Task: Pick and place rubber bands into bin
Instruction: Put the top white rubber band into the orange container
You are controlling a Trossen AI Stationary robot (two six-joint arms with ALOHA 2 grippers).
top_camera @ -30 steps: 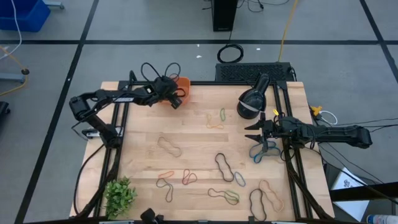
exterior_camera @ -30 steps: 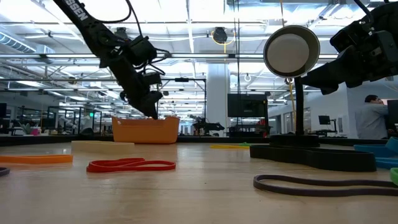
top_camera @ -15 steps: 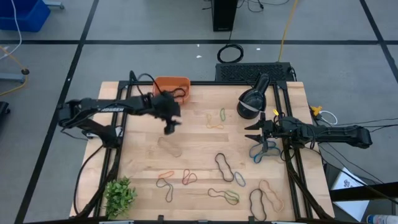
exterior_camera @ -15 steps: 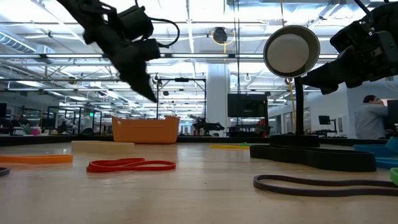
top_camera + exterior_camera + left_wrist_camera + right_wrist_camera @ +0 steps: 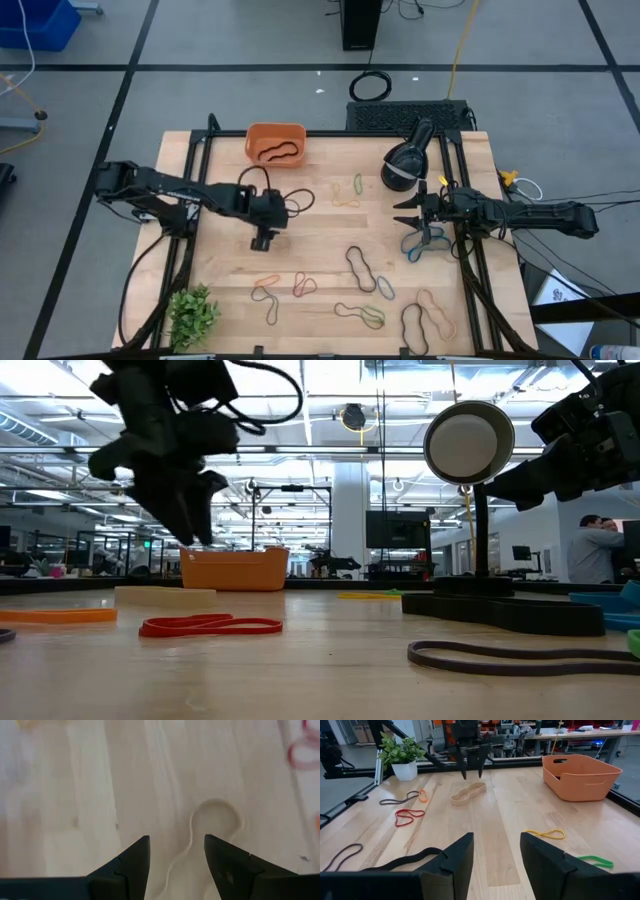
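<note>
Your left gripper (image 5: 262,240): released | thin tan rubber band (image 5: 212,827) directly below | right gripper (image 5: 403,212): released, empty

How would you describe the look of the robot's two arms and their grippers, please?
Both arms are dark, jointed and slender, with black cables looping off them. The left gripper and right gripper each end in two dark, wedge-shaped fingers with angular tips.

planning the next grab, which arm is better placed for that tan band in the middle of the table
Left. The left gripper hangs open directly over the tan band, fingers straddling it. The right gripper waits open near the table's right edge, above a blue band.
</note>
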